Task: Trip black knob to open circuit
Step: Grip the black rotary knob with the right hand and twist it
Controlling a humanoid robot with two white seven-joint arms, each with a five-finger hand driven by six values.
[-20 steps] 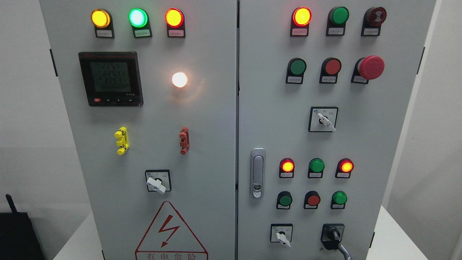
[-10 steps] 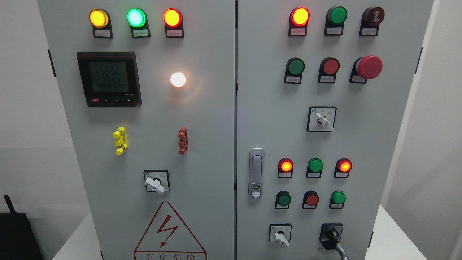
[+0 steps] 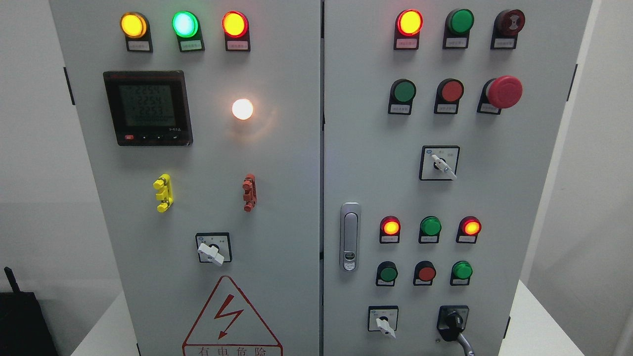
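The black knob (image 3: 453,322) sits at the bottom right of the grey control cabinet's right door (image 3: 494,198). Its handle points downward, and a grey cable runs from under it toward the picture's lower edge. Neither of my hands nor either arm shows in the head view.
To the knob's left is a white selector switch (image 3: 383,324). Above it are rows of red and green buttons and lit lamps, a door latch (image 3: 350,236) and a red mushroom button (image 3: 503,92). The left door carries a meter (image 3: 147,107) and a warning triangle (image 3: 231,316).
The whole cabinet has drifted a few pixels to the left in the view. Nothing on the panel has changed position.
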